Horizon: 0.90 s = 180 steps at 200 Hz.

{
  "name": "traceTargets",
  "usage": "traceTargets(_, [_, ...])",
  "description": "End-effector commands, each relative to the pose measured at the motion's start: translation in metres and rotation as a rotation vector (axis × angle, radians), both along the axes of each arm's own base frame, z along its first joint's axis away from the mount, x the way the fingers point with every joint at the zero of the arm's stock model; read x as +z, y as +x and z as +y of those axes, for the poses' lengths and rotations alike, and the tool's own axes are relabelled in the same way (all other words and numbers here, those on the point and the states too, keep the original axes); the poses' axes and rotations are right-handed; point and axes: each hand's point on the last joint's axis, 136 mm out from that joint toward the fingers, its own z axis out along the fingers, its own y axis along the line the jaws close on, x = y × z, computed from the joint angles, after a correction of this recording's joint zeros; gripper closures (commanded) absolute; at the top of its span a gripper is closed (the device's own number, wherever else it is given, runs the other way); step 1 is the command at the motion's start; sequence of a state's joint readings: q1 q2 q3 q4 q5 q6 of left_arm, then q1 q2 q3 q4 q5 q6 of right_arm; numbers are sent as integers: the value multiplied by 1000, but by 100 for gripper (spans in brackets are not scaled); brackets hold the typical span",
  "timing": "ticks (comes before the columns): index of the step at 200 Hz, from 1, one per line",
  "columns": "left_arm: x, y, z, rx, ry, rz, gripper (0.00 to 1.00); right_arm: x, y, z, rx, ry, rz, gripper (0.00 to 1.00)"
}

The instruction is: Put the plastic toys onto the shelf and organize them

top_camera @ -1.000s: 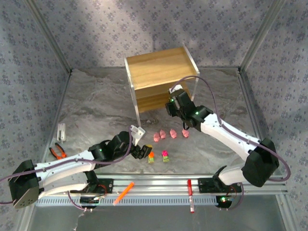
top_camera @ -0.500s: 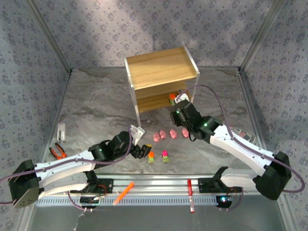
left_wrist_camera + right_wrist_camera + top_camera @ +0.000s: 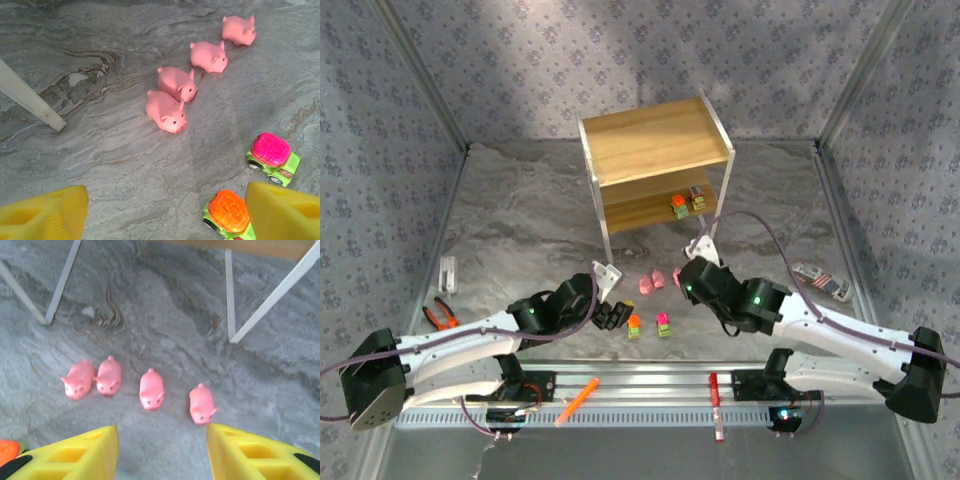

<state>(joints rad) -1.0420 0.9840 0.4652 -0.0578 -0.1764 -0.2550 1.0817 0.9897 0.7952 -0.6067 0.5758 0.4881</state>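
Marbled grey counter (image 3: 520, 220), top view: my right arm (image 3: 820, 325) has pulled back from the shelf (image 3: 655, 145), leaving two toy cars (image 3: 678, 207) on its lower board. Two down, six to go. Left wrist view: left jaws open, empty, over the orange-topped car (image 3: 227, 212) and magenta-topped car (image 3: 272, 159). Right wrist view: right jaws open, empty, above four pink pigs (image 3: 151, 389) on the counter.

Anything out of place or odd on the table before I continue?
Nothing is spilled or damaged. A few strays lie about: orange-handled pliers at the far left, an orange marker and a red marker across the front rail, and a small striped object at the right. The pink pigs all stand upright.
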Motion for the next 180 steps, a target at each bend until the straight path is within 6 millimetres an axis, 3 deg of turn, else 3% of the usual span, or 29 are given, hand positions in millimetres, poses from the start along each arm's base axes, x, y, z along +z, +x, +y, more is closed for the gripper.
traceTargets(1, [6,2,-1,11,0,-15,18,-10,-12,-9,-58,15,-4,49])
traceTargets(119, [6,3,-2,12,-3,-11,18,-43,-53,31,-21,-3,41,50])
traceTargets(165, [3,4,-5,8,8,-5,18,-67,-65,43,-28,26,86,50])
traceTargets(180, [3,4,-5,8,8,-5,19,-72,-69,56,-16,66,106,50])
